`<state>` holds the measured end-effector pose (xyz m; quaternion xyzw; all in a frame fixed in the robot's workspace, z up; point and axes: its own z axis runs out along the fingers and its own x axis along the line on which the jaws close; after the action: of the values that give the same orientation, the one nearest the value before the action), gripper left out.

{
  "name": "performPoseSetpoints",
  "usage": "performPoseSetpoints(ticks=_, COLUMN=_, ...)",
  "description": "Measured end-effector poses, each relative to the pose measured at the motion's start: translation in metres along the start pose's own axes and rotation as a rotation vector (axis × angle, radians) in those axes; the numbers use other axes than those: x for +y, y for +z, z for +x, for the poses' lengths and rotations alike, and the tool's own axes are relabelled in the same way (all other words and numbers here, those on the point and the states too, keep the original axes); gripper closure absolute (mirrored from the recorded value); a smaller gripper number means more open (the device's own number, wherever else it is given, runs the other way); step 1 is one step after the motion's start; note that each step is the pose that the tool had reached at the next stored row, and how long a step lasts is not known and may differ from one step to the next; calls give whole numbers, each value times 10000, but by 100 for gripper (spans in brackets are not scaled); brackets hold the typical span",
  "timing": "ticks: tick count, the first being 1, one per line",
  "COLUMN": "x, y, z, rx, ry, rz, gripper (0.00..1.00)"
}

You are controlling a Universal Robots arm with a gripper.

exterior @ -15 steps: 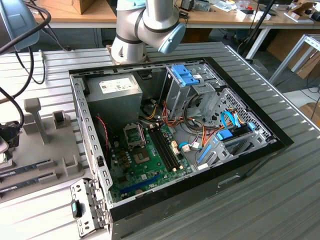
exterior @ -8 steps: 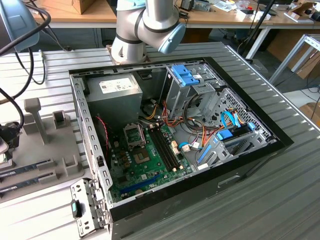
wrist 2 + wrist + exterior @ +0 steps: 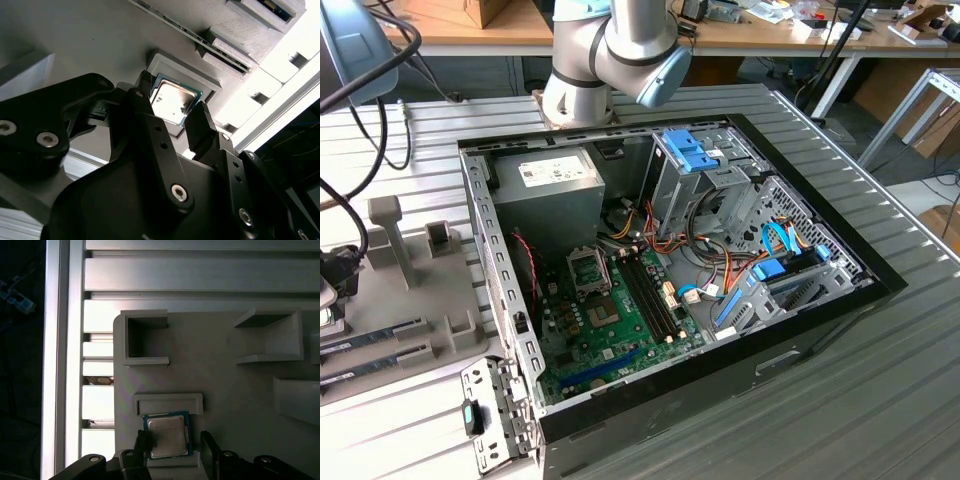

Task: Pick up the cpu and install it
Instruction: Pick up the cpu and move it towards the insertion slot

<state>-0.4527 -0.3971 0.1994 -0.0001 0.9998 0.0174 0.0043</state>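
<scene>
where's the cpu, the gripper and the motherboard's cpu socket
cpu point(image 3: 169, 436): first wrist view, centre of its silvery metal top
gripper point(image 3: 174, 439): first wrist view, midway between its two black fingertips, which flank the cpu
cpu socket point(image 3: 588, 268): exterior view, middle of its metal-framed square

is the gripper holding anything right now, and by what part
Nothing held: the gripper is open, its fingers straddling the cpu, which lies on its grey tray.
</scene>
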Motion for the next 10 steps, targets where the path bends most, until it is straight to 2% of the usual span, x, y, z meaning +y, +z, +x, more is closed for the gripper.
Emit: performPoseSetpoints(ticks=10, x=-1, y=23, z=7, rx=0, ry=0, rz=0, gripper=46)
